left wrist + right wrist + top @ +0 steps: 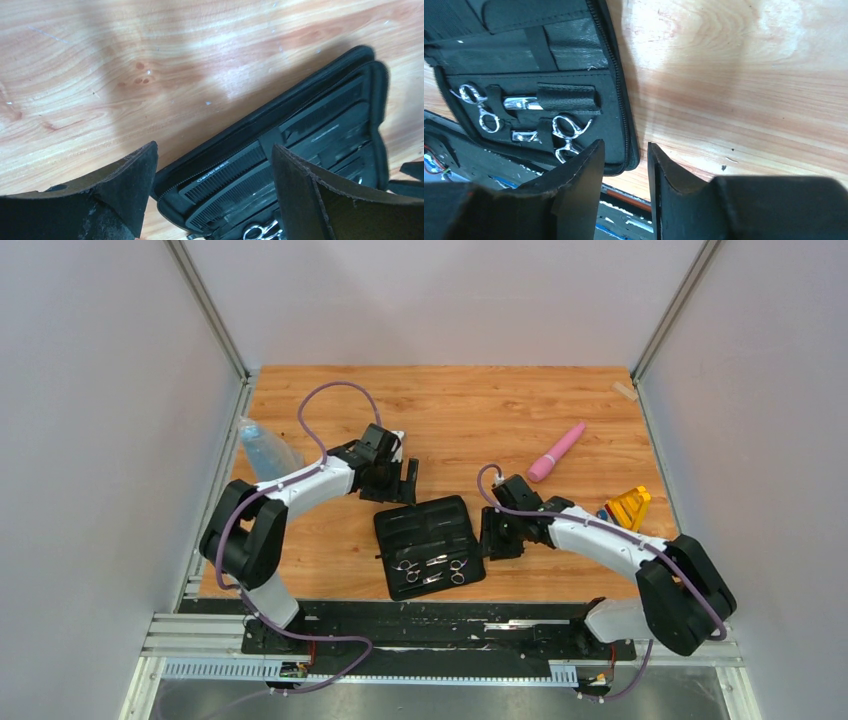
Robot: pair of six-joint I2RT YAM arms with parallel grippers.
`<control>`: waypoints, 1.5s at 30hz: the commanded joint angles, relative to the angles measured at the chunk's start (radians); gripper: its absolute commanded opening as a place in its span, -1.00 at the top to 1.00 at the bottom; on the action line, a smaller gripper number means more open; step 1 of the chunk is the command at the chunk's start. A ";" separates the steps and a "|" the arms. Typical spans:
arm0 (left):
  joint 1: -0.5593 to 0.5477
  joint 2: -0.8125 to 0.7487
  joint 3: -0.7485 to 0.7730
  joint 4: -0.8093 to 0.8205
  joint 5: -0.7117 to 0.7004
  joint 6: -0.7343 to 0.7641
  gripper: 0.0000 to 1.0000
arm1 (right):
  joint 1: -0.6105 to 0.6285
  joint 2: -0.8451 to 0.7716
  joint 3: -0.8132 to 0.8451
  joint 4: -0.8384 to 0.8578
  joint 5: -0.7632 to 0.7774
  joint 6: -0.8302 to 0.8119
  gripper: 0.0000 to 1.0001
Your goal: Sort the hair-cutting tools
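The open zip case [385,538] lies mid-table, the left gripper [403,483] just behind it and the right gripper [495,537] just right of it, with combs [225,172] in its far half, two scissors [405,568] [457,570] side by side in its near half, a bottle [262,448] far left, and a tapered tool [557,451] behind right.

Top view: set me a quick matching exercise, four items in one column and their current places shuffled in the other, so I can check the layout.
Things:
1. scissors
2. combs
3. pink tool
4. blue bottle

Places:
A. at the left edge of the table
B. in the half of the case nearer the arm bases
C. on bare wood, right of the case
D. in the case half farther from the arm bases

Pairs: 1-B, 2-D, 3-C, 4-A
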 commanded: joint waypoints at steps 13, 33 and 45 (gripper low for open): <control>0.115 -0.261 -0.199 0.009 -0.015 -0.064 -0.76 | -0.071 0.440 0.466 0.025 0.170 -0.385 0.94; 0.177 -0.196 -0.309 0.220 0.200 -0.237 -0.78 | -0.174 0.216 0.235 0.224 -0.109 -0.078 -0.15; 0.173 -0.100 -0.285 0.341 0.381 -0.295 -0.73 | -0.196 0.199 0.015 0.516 -0.295 0.113 -0.21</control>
